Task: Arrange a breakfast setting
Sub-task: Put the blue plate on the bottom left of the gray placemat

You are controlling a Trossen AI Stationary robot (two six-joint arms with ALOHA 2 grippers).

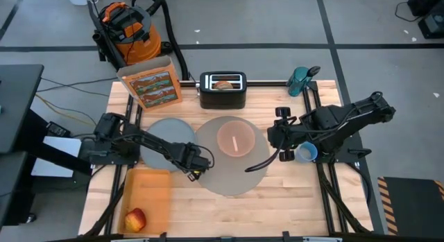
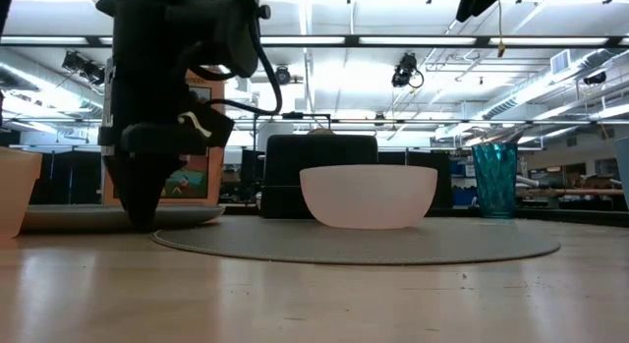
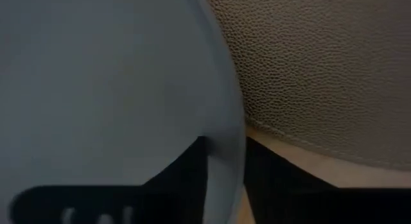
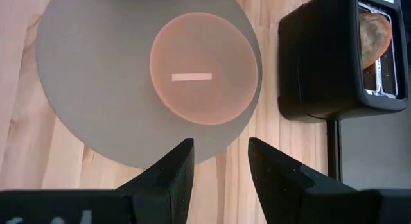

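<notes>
The grey plate (image 1: pixel 168 134) lies flat on the table, left of the round taupe mat (image 1: pixel 232 176). My left gripper (image 1: pixel 195 161) stands at the plate's near right rim, shut on it; the low view shows it (image 2: pixel 140 210) pointing down. The pink bowl (image 1: pixel 236 139) stands on the mat. My right gripper (image 4: pixel 220 153) is open and empty, above the table by the mat's right edge. The blue cup (image 1: pixel 306 152) stands right of it. The apple (image 1: pixel 136 219) lies on an orange tray. The bagel (image 1: pixel 223 83) sticks out of the toaster. I see no spoon for certain. My left gripper has the grey plate's rim (image 3: pixel 226 144) between its two fingers, one finger (image 3: pixel 186 169) over the plate's inner side and the other (image 3: pixel 276 182) outside the rim. The fingers come from above, pointing down. The plate rests flat on the table.
A black toaster (image 1: pixel 223 91), a cereal box (image 1: pixel 151 82) and a teal cup (image 1: pixel 300 81) stand along the far edge. The orange tray (image 1: pixel 147 190) lies at the near left. A thin dark curve (image 1: pixel 267 162) shows by the mat's right edge.
</notes>
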